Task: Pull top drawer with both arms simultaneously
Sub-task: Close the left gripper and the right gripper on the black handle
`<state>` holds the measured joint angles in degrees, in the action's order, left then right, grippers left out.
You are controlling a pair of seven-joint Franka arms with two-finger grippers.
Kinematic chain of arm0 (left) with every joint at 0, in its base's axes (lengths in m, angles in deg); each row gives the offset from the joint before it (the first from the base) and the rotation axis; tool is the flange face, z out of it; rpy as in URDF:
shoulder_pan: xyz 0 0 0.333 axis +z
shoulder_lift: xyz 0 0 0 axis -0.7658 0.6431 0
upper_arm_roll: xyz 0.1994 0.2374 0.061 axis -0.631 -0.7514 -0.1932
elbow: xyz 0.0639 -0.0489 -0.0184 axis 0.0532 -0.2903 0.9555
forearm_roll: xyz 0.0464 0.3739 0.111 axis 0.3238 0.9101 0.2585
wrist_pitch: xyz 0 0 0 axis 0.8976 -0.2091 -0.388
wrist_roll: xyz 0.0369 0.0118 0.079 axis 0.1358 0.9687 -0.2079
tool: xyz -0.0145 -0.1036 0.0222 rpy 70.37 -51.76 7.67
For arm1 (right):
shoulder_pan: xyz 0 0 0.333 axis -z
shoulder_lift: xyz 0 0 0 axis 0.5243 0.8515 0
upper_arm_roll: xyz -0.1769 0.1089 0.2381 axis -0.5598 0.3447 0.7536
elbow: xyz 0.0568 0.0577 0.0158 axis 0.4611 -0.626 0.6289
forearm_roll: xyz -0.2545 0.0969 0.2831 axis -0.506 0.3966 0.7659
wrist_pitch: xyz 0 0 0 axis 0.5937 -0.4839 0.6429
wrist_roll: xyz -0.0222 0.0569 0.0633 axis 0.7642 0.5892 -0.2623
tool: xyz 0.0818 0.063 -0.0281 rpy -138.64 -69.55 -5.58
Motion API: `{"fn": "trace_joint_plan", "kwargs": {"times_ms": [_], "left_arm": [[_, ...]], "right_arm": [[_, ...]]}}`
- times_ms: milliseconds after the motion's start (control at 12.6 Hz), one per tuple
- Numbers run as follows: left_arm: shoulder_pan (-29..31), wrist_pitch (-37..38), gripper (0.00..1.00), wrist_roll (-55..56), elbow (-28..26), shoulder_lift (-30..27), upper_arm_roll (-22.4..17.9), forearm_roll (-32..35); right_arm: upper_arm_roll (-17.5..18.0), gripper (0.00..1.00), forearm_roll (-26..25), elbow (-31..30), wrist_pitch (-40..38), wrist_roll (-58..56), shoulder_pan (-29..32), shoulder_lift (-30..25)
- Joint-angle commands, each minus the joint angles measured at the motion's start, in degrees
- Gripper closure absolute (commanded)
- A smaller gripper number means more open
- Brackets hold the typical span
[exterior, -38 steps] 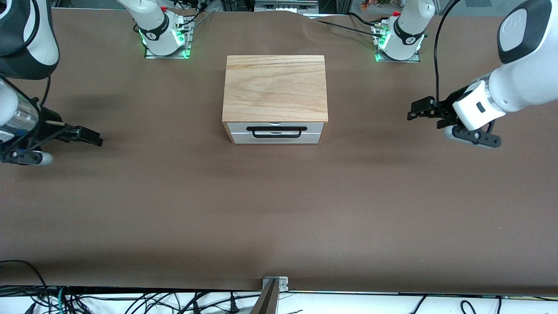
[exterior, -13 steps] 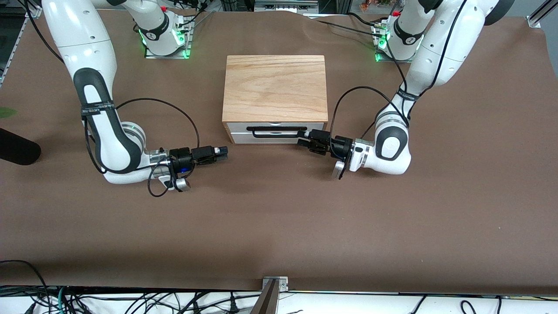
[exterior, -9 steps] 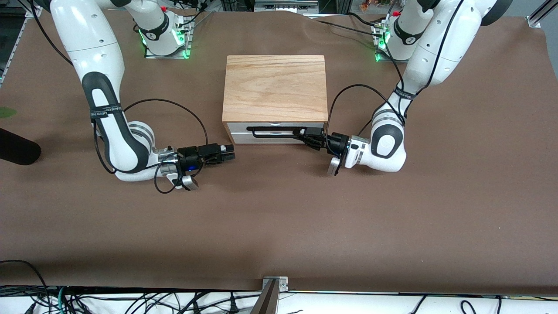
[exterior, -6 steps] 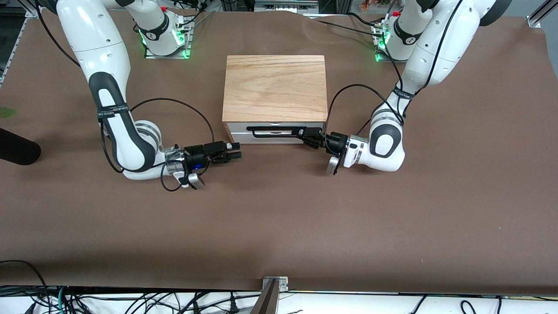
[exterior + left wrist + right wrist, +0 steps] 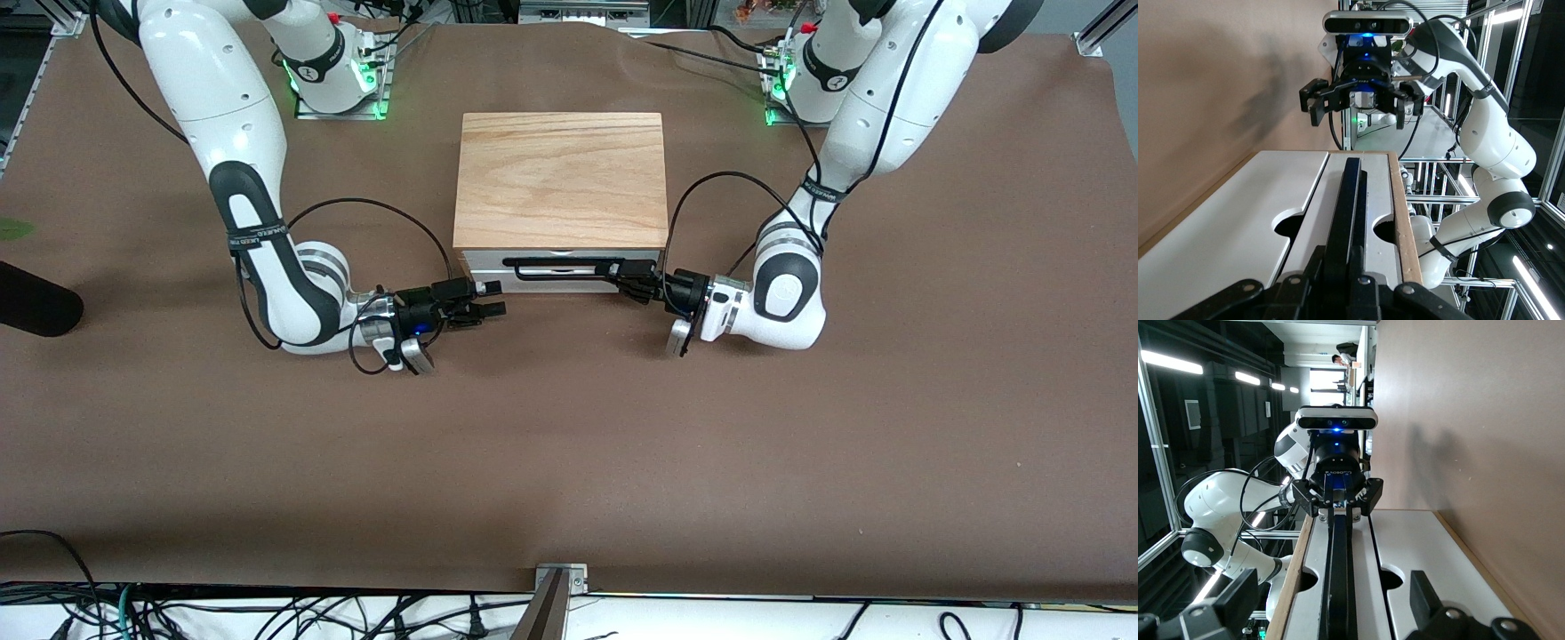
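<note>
At drawer front | left gripper [image 5: 617, 270] clamps handle [image 5: 556, 264] | right gripper [image 5: 487, 300] spread apart, just beside it

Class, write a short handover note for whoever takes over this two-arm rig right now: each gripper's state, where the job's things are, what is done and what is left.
Left gripper: shut on the thin black bar handle, at the end toward the left arm.
Right gripper: open, just short of the handle's other end, touching nothing.
White-fronted top drawer: fully closed under the light wooden box top.
Done: left grasp.
Left: close the right gripper on the handle, then pull with both arms together.
</note>
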<state>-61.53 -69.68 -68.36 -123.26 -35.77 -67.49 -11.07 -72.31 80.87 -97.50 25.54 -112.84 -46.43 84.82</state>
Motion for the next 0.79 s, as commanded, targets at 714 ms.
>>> {"fn": "trace_joint_plan", "kwargs": {"times_ms": [714], "left_arm": [[-0.3,0.3,1.0,-0.8,-0.1,-0.4,0.0,-2.3]], "right_arm": [[1.4,0.39,6.5,-4.4,-0.6,-4.0,-2.1,-1.7]]}}
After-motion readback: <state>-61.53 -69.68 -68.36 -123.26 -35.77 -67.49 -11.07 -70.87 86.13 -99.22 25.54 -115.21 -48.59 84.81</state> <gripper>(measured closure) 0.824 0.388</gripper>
